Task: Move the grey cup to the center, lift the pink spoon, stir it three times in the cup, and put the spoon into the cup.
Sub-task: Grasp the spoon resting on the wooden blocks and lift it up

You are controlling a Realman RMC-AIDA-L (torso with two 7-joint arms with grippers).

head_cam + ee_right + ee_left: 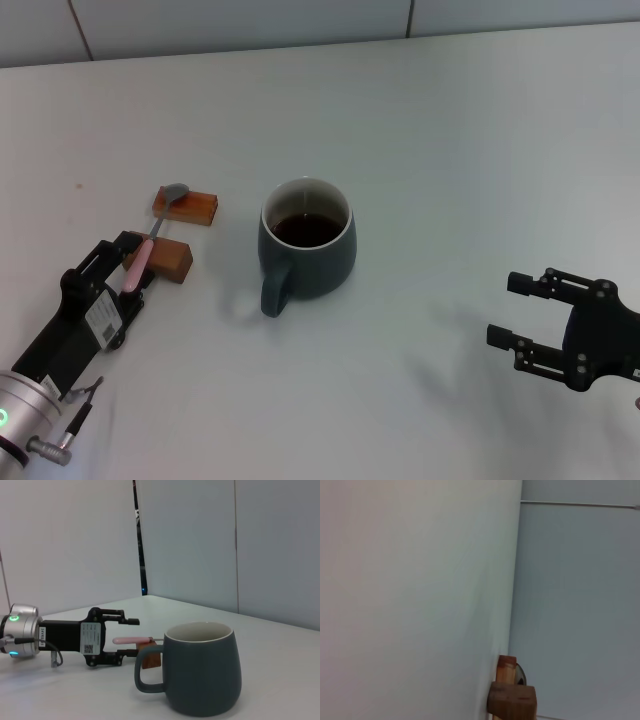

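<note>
The grey cup (306, 248) stands mid-table with dark liquid inside and its handle toward me; it also shows in the right wrist view (202, 667). The pink spoon (148, 243) lies across two orange-brown blocks, bowl on the far one. In the right wrist view its pink handle (131, 640) sticks out level. My left gripper (136, 266) is open with one finger on each side of the spoon's handle, also seen in the right wrist view (128, 637). My right gripper (510, 310) is open and empty, to the right of the cup.
The far block (187, 206) and the near block (169, 257) bear the spoon left of the cup. The left wrist view shows the blocks (512, 702) close up. A tiled wall edge (300, 40) runs behind the white table.
</note>
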